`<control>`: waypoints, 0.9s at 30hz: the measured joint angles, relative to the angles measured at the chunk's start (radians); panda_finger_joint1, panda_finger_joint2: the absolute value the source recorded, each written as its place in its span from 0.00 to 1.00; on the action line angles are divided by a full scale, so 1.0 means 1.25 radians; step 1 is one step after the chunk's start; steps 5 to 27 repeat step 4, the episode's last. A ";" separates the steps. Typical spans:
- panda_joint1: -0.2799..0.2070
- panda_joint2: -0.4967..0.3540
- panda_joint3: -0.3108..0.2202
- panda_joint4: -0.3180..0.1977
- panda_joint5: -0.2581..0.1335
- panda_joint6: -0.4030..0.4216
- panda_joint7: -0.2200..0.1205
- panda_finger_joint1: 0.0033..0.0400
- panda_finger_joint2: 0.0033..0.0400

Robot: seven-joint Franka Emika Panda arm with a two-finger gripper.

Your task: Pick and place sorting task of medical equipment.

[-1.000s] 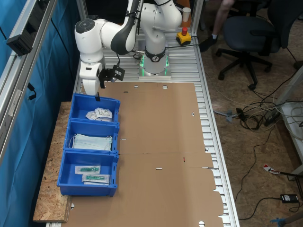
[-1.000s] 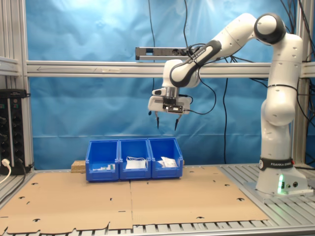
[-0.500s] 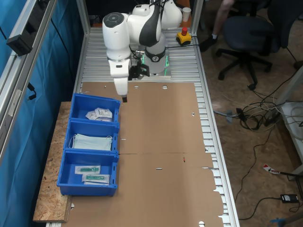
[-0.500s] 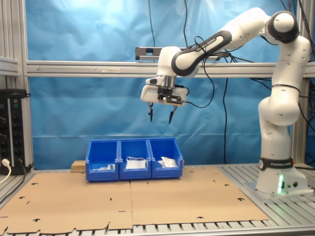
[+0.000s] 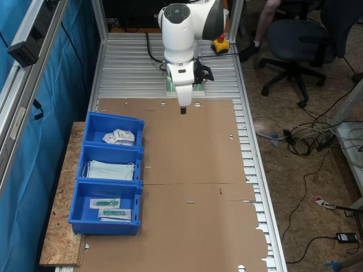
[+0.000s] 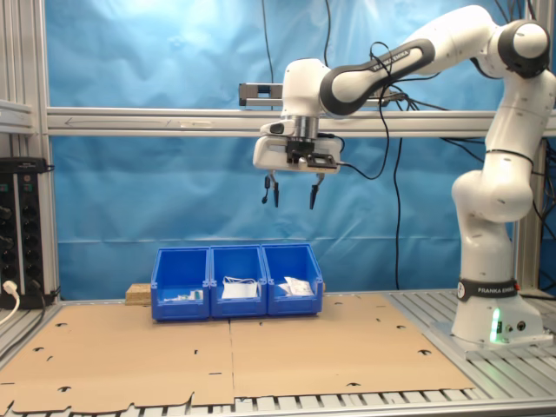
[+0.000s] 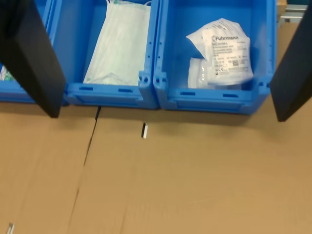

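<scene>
Brown cardboard sheets [image 6: 261,352] cover the front of a ribbed aluminium bench [image 5: 136,68], and in the second exterior view they run back to a row of three blue bins [image 6: 237,281] standing before a blue curtain [image 6: 156,200]. In the first exterior view the bench stands in a workroom with loose cables [image 5: 309,139] on the floor and an office chair [image 5: 295,39] beyond. The gripper [image 6: 294,190] hangs high above the cardboard, its two dark fingers [image 7: 31,53] spread well apart with nothing between them. The white sachets [image 5: 119,136] lie in the end bin nearest the arm's base, well below the gripper and apart from it; in the wrist view they [image 7: 222,53] sit in a loose overlapping heap, at least two, though the exact count cannot be told. The middle bin holds pale blue face masks [image 5: 110,170], stacked so their number is unclear. The far bin holds two clear packets with green parts [image 5: 110,208].
</scene>
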 joint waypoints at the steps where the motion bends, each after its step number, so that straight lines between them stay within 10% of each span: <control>1: 0.002 -0.006 0.010 0.000 0.000 -0.010 0.010 1.00 1.00; 27: 0.007 -0.024 0.037 0.001 0.000 -0.040 0.036 1.00 1.00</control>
